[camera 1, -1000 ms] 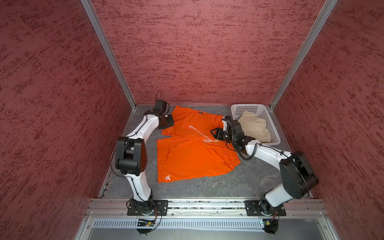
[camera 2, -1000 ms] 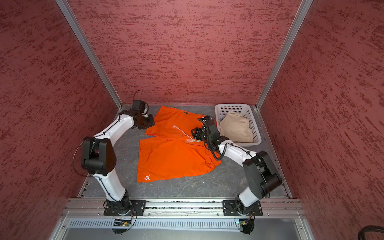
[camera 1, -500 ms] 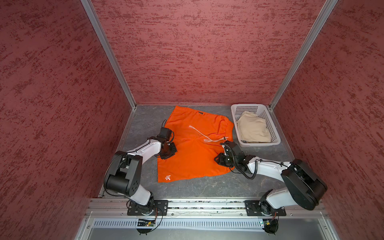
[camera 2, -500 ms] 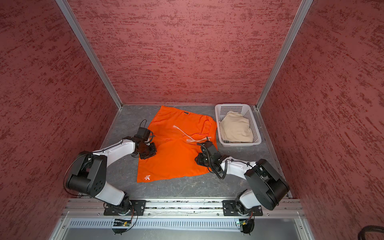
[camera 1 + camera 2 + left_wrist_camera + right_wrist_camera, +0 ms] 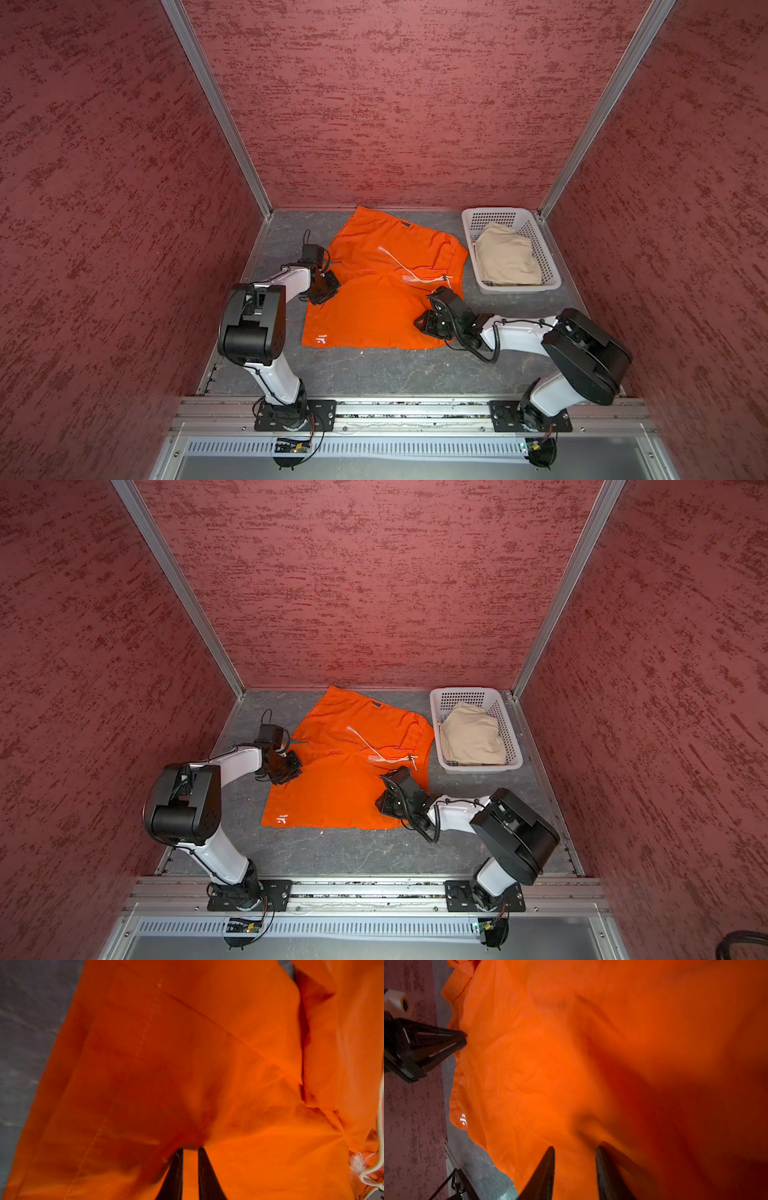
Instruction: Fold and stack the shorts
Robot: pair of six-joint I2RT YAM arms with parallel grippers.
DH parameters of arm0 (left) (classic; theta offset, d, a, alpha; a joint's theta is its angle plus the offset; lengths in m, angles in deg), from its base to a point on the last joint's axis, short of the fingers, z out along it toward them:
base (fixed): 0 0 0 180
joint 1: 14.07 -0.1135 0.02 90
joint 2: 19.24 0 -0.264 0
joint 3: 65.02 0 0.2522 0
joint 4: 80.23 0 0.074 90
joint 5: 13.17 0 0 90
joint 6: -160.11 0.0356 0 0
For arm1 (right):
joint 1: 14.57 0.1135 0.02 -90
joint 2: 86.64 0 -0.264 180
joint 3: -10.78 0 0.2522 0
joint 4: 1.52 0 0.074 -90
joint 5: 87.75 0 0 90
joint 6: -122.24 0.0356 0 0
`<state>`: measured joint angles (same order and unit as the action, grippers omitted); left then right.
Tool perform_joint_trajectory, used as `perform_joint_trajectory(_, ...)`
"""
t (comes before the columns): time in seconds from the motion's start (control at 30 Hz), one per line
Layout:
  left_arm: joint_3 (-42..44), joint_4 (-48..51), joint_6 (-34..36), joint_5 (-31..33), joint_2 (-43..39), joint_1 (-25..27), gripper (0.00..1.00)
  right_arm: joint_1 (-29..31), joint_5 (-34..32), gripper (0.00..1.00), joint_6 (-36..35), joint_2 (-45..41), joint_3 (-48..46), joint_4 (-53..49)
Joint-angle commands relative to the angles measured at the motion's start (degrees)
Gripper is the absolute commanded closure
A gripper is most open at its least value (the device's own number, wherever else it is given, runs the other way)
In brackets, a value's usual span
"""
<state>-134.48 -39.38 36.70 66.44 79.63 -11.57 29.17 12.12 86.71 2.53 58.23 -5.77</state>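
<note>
Left tool (image 5: 190,1150), slightly open, presses on bright orange cloth shorts (image 5: 374,307) on grey bench (image 5: 374,370), right tool (image 5: 574,1149) spread, apparently for folding.

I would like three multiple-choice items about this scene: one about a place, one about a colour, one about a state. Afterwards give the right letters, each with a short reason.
1. Where are the beige shorts?
A. on the table
B. in the white basket
C. on the metal rail

2. What colour is the drawstring of the orange shorts?
A. black
B. blue
C. white

3. How does the basket stand?
A. upright, opening upward
B. overturned
C. on its side

Answers: 1 B, in both top views the beige cloth lies within the perforated walls. 2 C, a white cord lies across the orange cloth. 3 A, its open top shows the shorts inside.
</note>
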Motion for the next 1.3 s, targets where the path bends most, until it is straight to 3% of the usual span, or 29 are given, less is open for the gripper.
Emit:
perform_joint_trajectory(0.0,-0.14,2.86,1.24,1.00,-1.83,-0.21,0.77,-0.18,-0.99,0.55,1.85,-5.19,0.95,-0.89)
perform_joint_trajectory(0.27,2.30,2.93,-0.72,-0.83,-6.65,-0.04,0.71,-7.15,1.11,0.48,4.12,-27.20,-5.19,-13.01)
perform_joint_trajectory(0.53,4.54,3.78,-3.81,-3.16,-11.85,0.00,0.67,-24.31,13.34,0.45,9.59,-40.72,-14.63,-19.86)
perform_joint_trajectory(0.67,6.57,5.68,-4.06,-4.35,-18.46,0.13,0.67,-28.45,16.69,0.45,10.58,-40.56,-17.57,-19.08)
perform_joint_trajectory(0.83,10.34,7.58,-4.58,-4.34,-28.10,-0.30,0.63,-28.99,14.44,0.44,8.80,-38.67,-16.89,-22.18)
perform_joint_trajectory(1.27,22.68,7.09,-8.44,-12.69,-42.00,-6.85,0.55,-28.86,17.24,0.49,10.05,-28.08,-18.33,-8.05)
